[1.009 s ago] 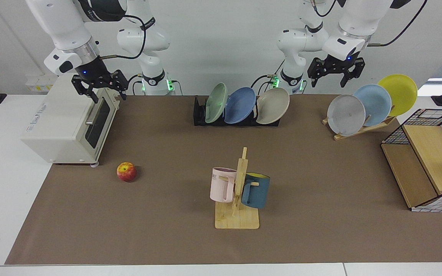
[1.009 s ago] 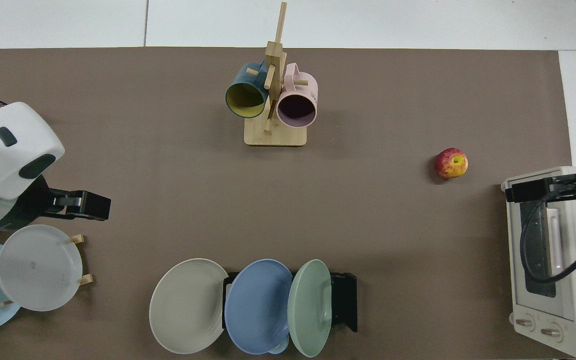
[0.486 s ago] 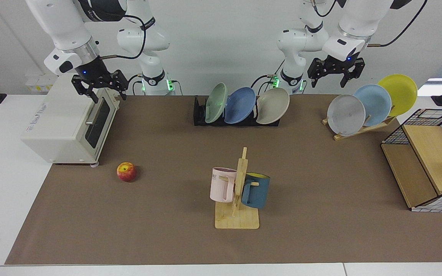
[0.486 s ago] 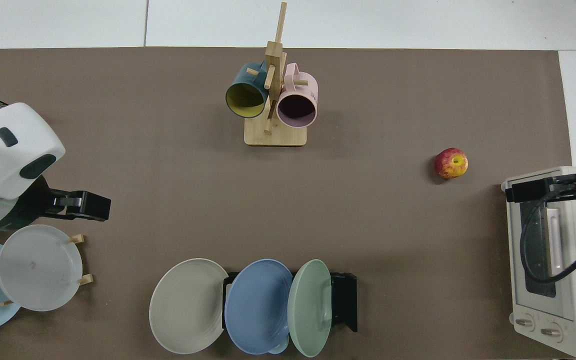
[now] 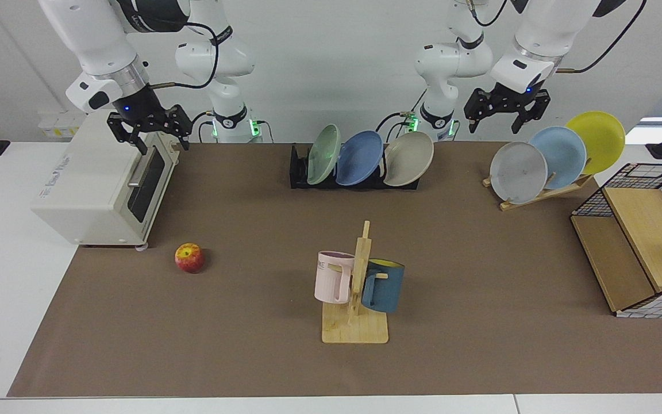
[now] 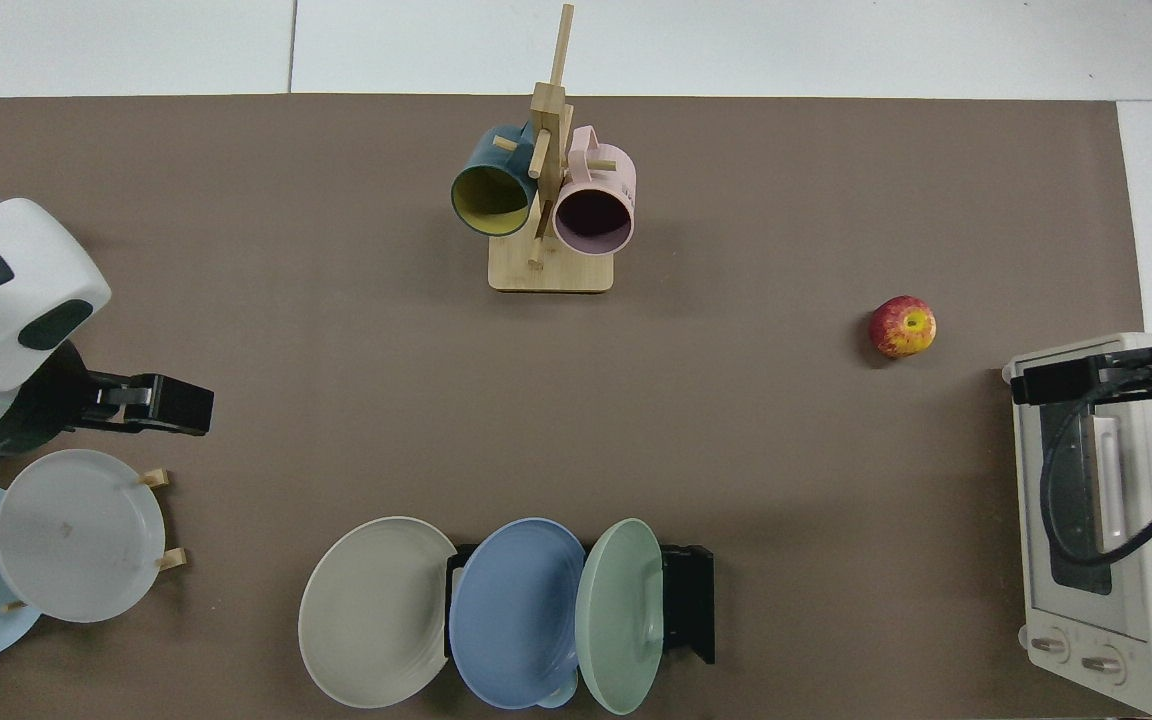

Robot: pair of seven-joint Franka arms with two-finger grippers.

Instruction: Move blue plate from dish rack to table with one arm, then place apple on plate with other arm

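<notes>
Brown table (image 5: 480, 276) with white borders, pale wall behind. Toaster oven (image 5: 101, 184) sits at one end, wire-and-wood crate (image 5: 635, 241) at the other. Rack (image 5: 299, 169) at the back edge holds three plates upright: green (image 5: 324, 154), blue plate (image 5: 360, 158) in the middle slot, beige (image 5: 408, 158). Wooden stand (image 5: 538, 195) nearby carries grey, pale blue and yellow plates. Mug tree (image 5: 357, 299) mid-table, pink and dark blue mugs hung on it. Apple (image 5: 189, 257) lies on the table just in front of the oven, well apart from the rack.

My left end effector (image 5: 507, 118) hangs above the wooden stand, fingers spread wide, holding nothing. My right end effector (image 5: 158, 138) hovers over the oven's top front edge, fingers also spread, empty.
</notes>
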